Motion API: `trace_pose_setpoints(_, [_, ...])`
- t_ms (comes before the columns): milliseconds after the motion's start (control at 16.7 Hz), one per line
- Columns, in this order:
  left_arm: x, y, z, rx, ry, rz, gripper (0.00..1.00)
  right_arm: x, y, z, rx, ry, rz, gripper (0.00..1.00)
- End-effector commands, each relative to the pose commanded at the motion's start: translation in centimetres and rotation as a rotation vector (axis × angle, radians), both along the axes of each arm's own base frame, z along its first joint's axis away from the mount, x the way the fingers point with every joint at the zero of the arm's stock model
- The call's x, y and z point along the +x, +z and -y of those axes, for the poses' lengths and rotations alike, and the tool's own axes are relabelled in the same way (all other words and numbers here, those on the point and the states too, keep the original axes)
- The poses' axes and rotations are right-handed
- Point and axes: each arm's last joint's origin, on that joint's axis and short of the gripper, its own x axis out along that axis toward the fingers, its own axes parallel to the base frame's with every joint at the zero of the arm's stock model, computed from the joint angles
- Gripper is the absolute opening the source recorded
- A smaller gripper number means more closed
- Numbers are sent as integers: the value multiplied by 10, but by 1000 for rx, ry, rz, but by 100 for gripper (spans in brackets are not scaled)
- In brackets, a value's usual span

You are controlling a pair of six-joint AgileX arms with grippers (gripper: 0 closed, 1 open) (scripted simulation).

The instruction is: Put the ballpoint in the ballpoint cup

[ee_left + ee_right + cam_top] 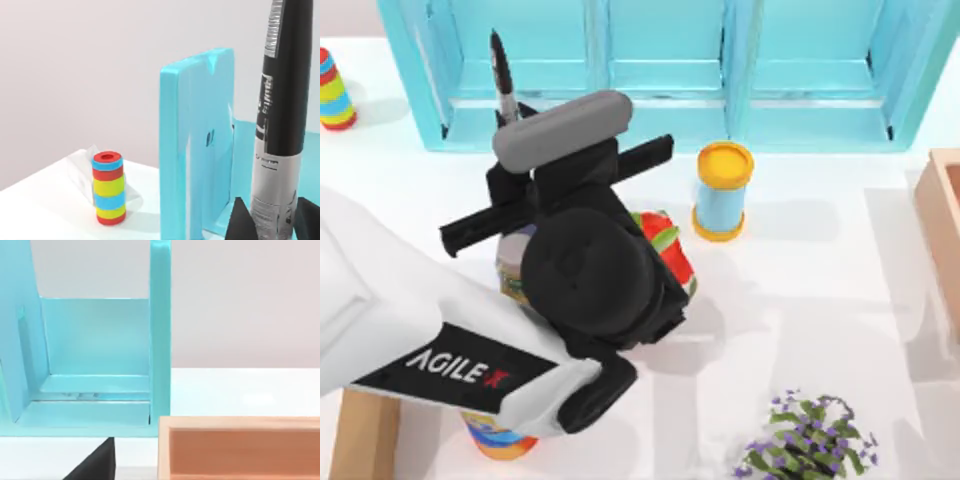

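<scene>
The left gripper (270, 220) is clamped on the lower barrel of the slim black-and-silver ballpoint (282, 115), holding it upright above the desk's rear left. Stiff, light and likely slick, it suits a mid-barrel pinch. The red watermelon-patterned pot (667, 245), orange-lidded blue cylinder (722, 190) and turquoise shelf (660, 70) crowd nearby.

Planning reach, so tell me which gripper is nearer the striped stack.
Left. The left gripper, holding the ballpoint, is by the teal shelf's left end, near the striped stack. The right gripper faces the wooden box on the table's right.
</scene>
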Motion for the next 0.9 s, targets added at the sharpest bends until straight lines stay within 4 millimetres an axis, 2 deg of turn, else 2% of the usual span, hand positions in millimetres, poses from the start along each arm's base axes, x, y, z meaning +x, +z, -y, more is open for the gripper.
trace_pose_setpoints(420, [1, -2, -1, 1, -1, -1, 0, 0, 0, 0, 0, 0, 0, 100])
trace_pose_setpoints(900, [1, -2, -1, 1, -1, -1, 60, 0, 0, 0, 0, 0, 0, 100])
